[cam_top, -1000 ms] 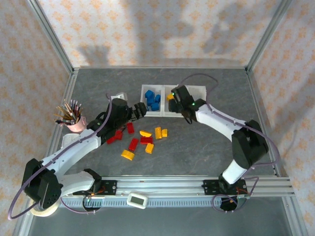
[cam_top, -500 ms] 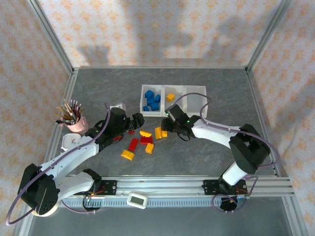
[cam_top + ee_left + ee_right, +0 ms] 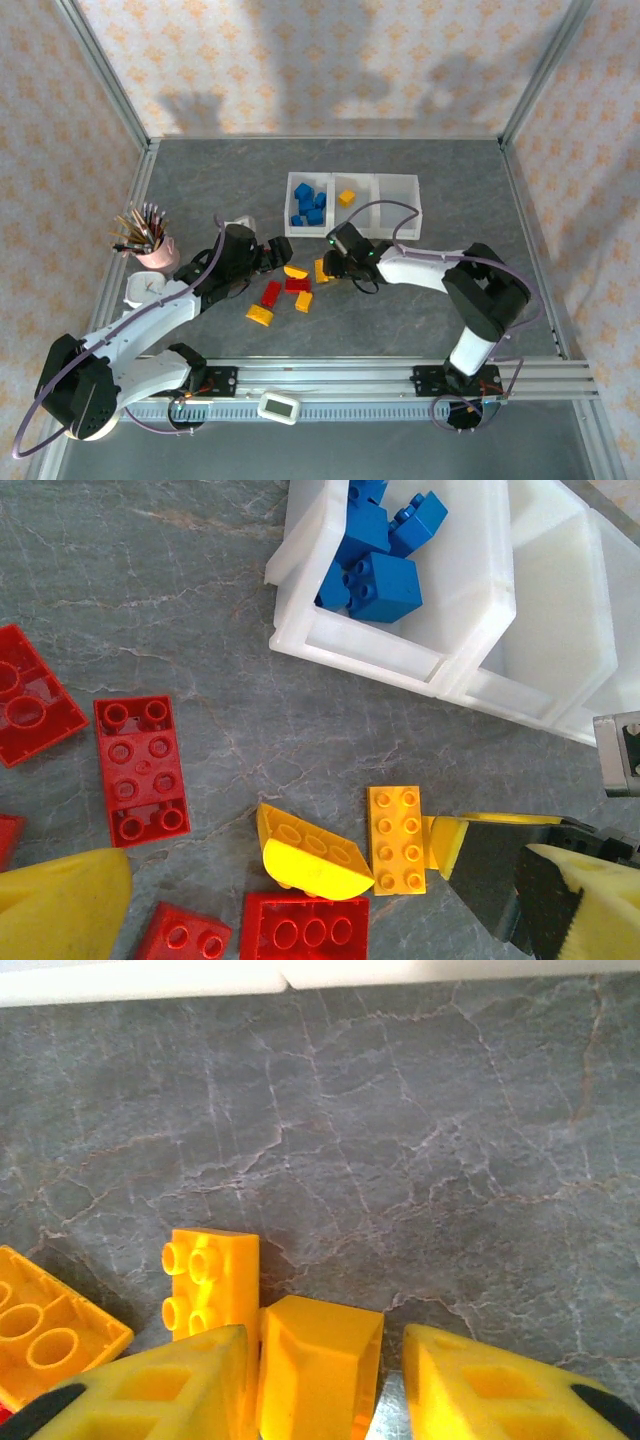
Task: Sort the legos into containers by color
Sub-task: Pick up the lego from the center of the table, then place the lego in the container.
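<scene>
Top: right gripper (image 3: 332,262) mid-table, near side of the containers (image 3: 400,178); left gripper (image 3: 279,249) close by, we risk a clash.
Left wrist: fingers (image 3: 60,900) wide, empty.
Right wrist: fingers (image 3: 480,1390) narrow around yellow lego (image 3: 320,1360), unclamped; neighbour lego (image 3: 212,1278) crowds one finger, may get dragged.

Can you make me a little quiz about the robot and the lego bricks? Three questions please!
1. Which colour of bricks is in the leftmost bin? A red, B blue, C yellow.
2. True or false: the right gripper has its fingers on either side of a yellow brick.
3. How many bricks lie in the middle bin?

Key:
1: B, the blue bricks.
2: True.
3: One, a lone brick.
</scene>
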Available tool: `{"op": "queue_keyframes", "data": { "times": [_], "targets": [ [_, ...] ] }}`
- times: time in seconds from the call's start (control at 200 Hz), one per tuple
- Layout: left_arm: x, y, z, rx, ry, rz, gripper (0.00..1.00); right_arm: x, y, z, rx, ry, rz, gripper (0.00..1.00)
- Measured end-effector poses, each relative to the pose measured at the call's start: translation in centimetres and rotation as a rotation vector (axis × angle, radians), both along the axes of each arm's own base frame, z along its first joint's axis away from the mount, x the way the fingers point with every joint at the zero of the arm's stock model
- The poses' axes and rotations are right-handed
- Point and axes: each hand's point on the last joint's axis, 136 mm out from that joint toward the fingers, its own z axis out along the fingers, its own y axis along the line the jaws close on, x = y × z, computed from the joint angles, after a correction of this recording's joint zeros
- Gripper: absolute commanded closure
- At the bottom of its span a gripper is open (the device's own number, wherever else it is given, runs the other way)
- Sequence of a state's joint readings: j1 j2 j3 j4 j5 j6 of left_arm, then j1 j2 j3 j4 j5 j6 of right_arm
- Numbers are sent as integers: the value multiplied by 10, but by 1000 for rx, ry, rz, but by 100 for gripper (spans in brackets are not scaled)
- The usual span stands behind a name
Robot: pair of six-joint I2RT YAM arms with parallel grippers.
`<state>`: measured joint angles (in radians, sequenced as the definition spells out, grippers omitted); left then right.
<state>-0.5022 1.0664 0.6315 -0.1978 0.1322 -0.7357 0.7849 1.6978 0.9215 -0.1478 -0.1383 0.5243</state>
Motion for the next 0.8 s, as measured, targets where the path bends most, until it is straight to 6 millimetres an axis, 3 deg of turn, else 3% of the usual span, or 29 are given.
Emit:
{"op": "queue_keyframes", "data": {
  "times": [0.2, 0.44, 0.796],
  "targets": [
    [0, 0, 0, -1, 0, -2, 1, 1, -1, 0, -4, -3, -3, 73],
    [-1, -3, 0, -8, 4, -13, 1, 1, -4, 5, -12, -17, -7, 80],
    [8, -9, 8, -12, -2, -18, 1, 12, -21, 55, -2, -118, -20, 81]
  ]
}}
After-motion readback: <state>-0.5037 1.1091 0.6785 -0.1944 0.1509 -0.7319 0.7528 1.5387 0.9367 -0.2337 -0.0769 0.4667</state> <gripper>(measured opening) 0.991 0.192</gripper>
